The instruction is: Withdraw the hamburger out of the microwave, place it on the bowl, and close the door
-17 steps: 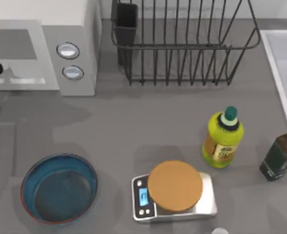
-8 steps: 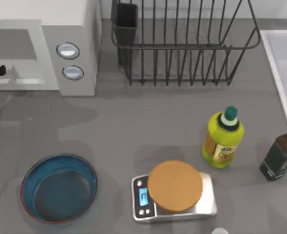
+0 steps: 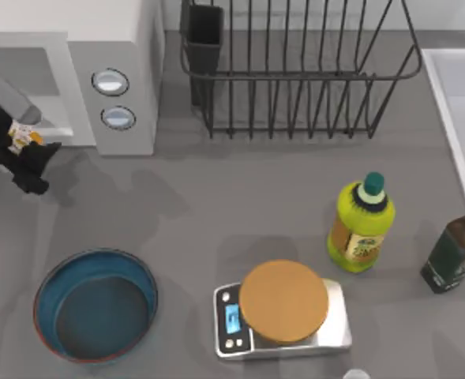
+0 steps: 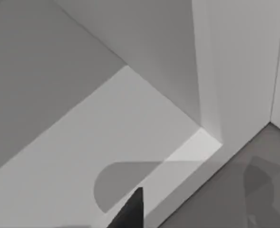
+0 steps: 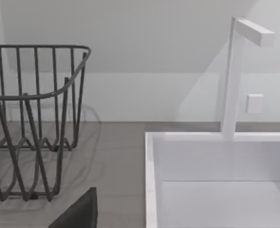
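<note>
The withdrawal looks about done. In the top view the left tool [image 3: 24, 150] sits at roughly nine o'clock on the surface [image 3: 240, 197], just in front of the microwave [image 3: 98, 71], its fingers clamped on the hamburger [image 3: 22, 135] — a small bundle of white and orange-yellow printed wrap, mostly hidden by the black tool. It hangs clear of the cavity, with the bowl [image 3: 95, 305] well apart toward seven o'clock. Left to do, by my reading: carry it over and set it in the bowl — dark teal inside, reddish-brown rim, nothing in it yet — then shut the door, which I cannot make out clearly here. The right arm stays parked by the wire rack [image 5: 30, 123].
</note>
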Action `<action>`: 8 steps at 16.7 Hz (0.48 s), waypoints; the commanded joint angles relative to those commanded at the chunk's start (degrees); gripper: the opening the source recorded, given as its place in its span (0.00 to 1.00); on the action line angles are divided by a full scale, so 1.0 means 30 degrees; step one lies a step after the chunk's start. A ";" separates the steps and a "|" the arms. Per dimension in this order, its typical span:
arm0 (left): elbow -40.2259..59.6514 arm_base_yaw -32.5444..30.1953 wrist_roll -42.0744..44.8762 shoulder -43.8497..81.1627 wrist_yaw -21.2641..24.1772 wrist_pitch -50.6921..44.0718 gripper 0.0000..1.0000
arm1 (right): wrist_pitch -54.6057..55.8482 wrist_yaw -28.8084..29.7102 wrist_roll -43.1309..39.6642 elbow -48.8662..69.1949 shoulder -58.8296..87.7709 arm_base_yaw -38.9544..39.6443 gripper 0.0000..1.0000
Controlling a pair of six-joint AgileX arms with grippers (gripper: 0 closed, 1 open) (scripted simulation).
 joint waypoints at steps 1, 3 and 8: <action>0.0201 -0.0186 0.1860 0.0003 0.0778 -0.1745 0.00 | 0.0000 0.0000 0.0000 0.0000 0.0000 0.0000 1.00; 0.0602 -0.0493 0.5687 0.0039 0.2322 -0.5416 0.00 | 0.0000 0.0000 0.0000 0.0000 0.0000 0.0000 1.00; 0.1335 -0.0889 1.5039 0.0431 0.5733 -1.4873 0.00 | 0.0000 0.0000 0.0000 0.0000 0.0000 0.0000 1.00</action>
